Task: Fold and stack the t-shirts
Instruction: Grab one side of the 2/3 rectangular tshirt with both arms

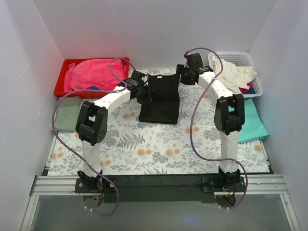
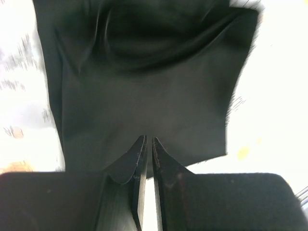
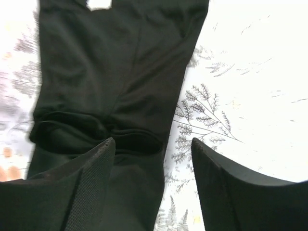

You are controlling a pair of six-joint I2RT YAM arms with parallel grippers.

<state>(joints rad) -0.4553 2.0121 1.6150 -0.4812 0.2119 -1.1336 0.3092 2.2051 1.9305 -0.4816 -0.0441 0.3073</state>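
Observation:
The black t-shirt (image 1: pixel 161 105) lies partly folded on the flowered cloth at the table's middle back. My left gripper (image 1: pixel 143 91) is at its left edge. In the left wrist view it (image 2: pixel 148 138) is shut to a thin slit above the black t-shirt (image 2: pixel 144 96). My right gripper (image 1: pixel 183 76) is at the shirt's far right corner. In the right wrist view it (image 3: pixel 153 140) is open, one finger over the black t-shirt (image 3: pixel 110 72) and one over bare cloth. The teal t-shirt (image 1: pixel 252 122) lies at the right edge.
A red bin (image 1: pixel 60 85) at the back left holds pink cloth. A white basket (image 1: pixel 257 79) at the back right holds cream cloth. A grey-green cloth (image 1: pixel 67 120) lies at the left edge. The flowered tablecloth (image 1: pixel 144 149) covers the table.

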